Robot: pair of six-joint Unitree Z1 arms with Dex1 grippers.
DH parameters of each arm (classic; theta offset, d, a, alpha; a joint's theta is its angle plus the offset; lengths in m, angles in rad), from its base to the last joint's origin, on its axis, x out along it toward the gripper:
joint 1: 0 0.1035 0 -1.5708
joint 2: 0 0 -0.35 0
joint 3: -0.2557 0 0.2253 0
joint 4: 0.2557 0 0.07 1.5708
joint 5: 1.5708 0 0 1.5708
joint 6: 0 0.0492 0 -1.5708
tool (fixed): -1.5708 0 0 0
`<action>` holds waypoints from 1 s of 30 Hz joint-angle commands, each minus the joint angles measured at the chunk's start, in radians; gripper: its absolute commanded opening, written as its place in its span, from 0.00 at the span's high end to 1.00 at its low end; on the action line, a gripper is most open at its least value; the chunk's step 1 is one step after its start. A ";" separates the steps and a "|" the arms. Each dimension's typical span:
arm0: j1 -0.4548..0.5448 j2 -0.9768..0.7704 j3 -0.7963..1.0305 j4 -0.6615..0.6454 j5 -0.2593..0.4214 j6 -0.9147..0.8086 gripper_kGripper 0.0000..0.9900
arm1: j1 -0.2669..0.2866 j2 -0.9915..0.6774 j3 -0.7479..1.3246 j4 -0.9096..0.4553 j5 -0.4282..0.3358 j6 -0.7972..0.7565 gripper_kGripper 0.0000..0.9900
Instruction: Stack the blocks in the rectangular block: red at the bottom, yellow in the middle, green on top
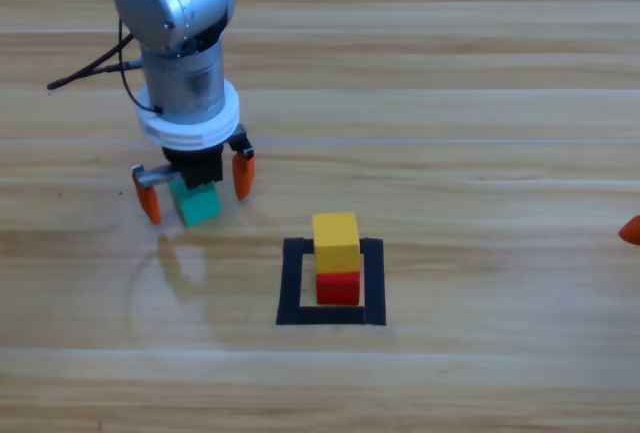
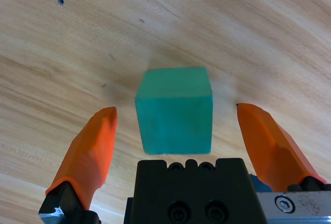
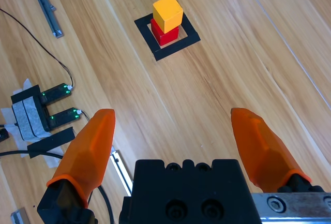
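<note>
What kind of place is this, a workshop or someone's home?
Probably a robotics lab or test bench. Robot arms with orange jaws work at a wooden table, a black tape square marks a spot for stacking toy cubes, and a small electronic sensor with green lights is taped down beside loose cables.

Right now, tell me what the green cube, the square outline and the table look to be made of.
Green cube: matte, uniform teal, sharp edges; probably painted wood or plastic, can't tell which. Square outline: flat black strips, looks like tape. Table: wood or wood-look laminate, with visible grain, plank seams and a slight sheen.
</note>
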 commanded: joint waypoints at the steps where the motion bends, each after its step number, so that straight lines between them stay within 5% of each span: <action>1: 0.023 0.048 0.027 -0.017 -0.017 0.015 0.00 | -0.028 0.060 0.030 -0.010 0.017 -0.005 0.01; 5: 0.023 0.051 0.029 -0.025 -0.021 0.019 0.06 | -0.028 0.061 0.031 -0.012 0.017 -0.005 0.01; 10: 0.023 0.048 0.058 -0.051 -0.032 0.032 0.26 | -0.028 0.063 0.030 -0.012 0.017 -0.005 0.01; 21: 0.023 -0.006 0.110 -0.076 -0.034 0.137 0.82 | -0.028 0.065 0.030 -0.010 0.017 -0.005 0.01; 24: 0.023 -0.041 0.037 0.010 -0.032 0.232 0.97 | -0.028 0.063 0.030 -0.010 0.017 -0.005 0.01; 30: -0.014 -0.021 -0.328 0.326 -0.035 0.437 1.00 | -0.028 0.060 0.031 -0.010 0.017 -0.005 0.01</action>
